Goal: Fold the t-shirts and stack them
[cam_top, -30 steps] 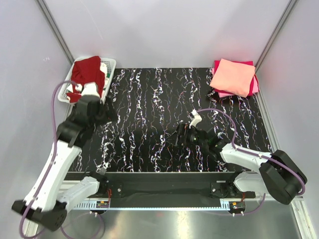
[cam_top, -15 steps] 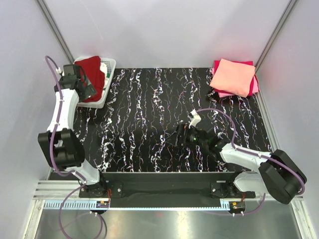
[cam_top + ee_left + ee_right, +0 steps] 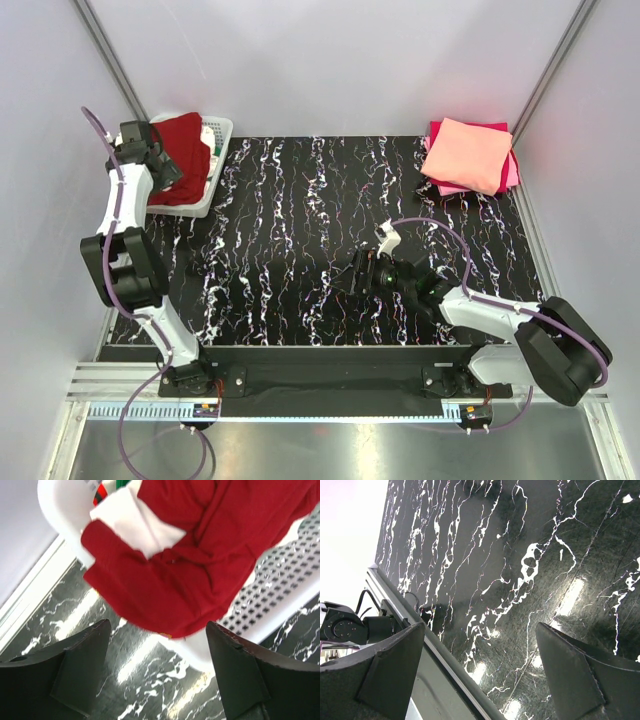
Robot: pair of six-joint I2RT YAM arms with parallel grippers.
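Marbled table bears basket draped with crumpled dark red t-shirt.

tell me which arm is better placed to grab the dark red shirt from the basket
Left. Its open left gripper hangs directly over the dark red shirt in the white basket, jaws spread either side. The right gripper sits open over the table, far from the basket.
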